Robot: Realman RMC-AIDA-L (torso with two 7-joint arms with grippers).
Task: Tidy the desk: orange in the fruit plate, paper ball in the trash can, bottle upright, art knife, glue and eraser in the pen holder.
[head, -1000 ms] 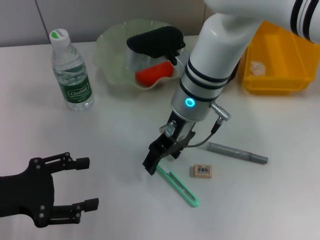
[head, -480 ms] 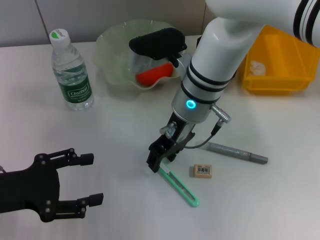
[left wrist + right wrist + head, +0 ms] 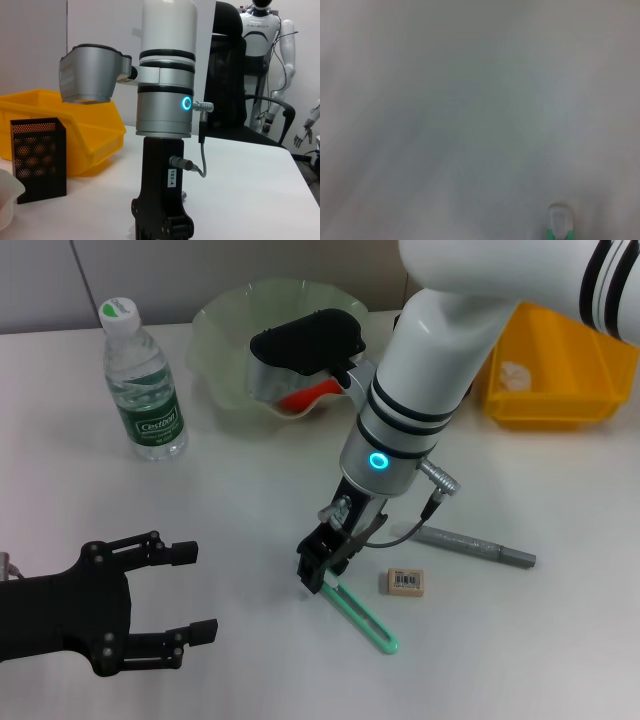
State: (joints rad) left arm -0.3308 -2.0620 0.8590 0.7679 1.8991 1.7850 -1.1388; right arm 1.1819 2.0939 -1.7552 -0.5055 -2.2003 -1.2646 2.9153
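Currently, right gripper (image 3: 314,573): down at our green art knife (image 3: 358,613), finger state unclear. Knife judged light, stiff, thin; grasp near its upper-left end. Left gripper (image 3: 185,591): wide, idle.

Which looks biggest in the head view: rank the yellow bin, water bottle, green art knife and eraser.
1. Yellow plastic bin, partly hidden.
2. Clear water bottle.
3. Green art knife.
4. Small beige eraser.
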